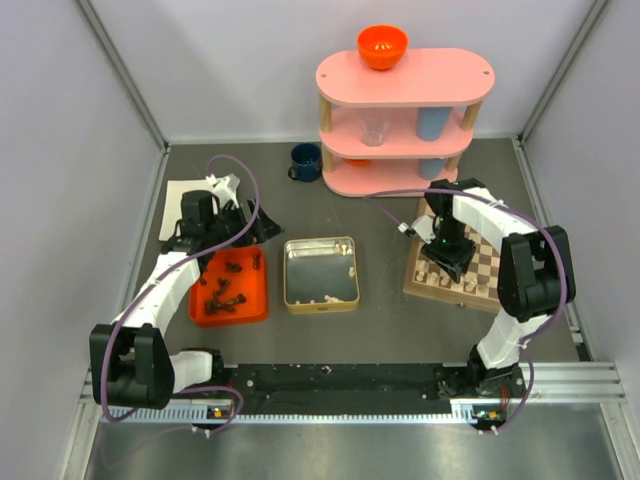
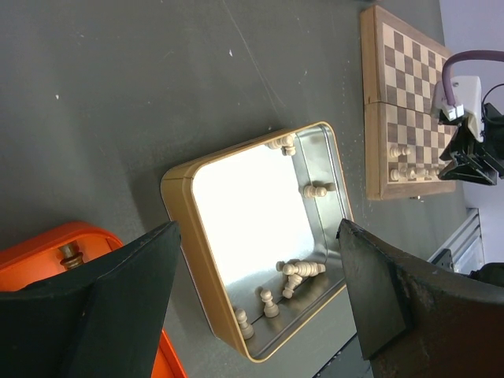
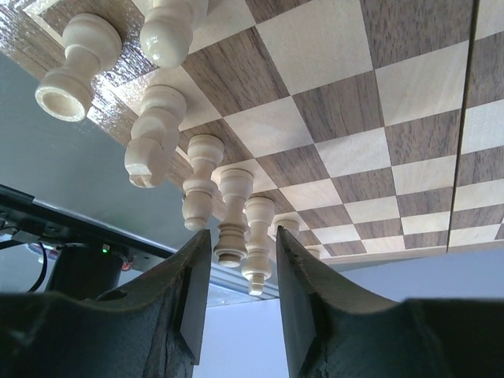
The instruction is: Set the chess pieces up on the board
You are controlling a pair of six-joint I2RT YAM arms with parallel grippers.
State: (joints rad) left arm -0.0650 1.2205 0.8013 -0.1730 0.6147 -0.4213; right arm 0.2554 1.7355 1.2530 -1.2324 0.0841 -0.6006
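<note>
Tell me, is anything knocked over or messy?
Yes. A few cream chess pieces lie tipped on their sides in the silver tin, and dark ones lie jumbled in the orange tray.

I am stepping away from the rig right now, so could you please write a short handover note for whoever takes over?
Left gripper: wide open, empty, hovering by the far end of the orange tray.
Right gripper: low over the board, jaws slightly parted around a standing cream piece; it looks released.
Things: cream pieces stand along the board's near edge; more lie loose in the tin; dark pieces lie in the tray.
Done: part of the cream side.
Left: the tin's cream ones, all the dark ones.
</note>
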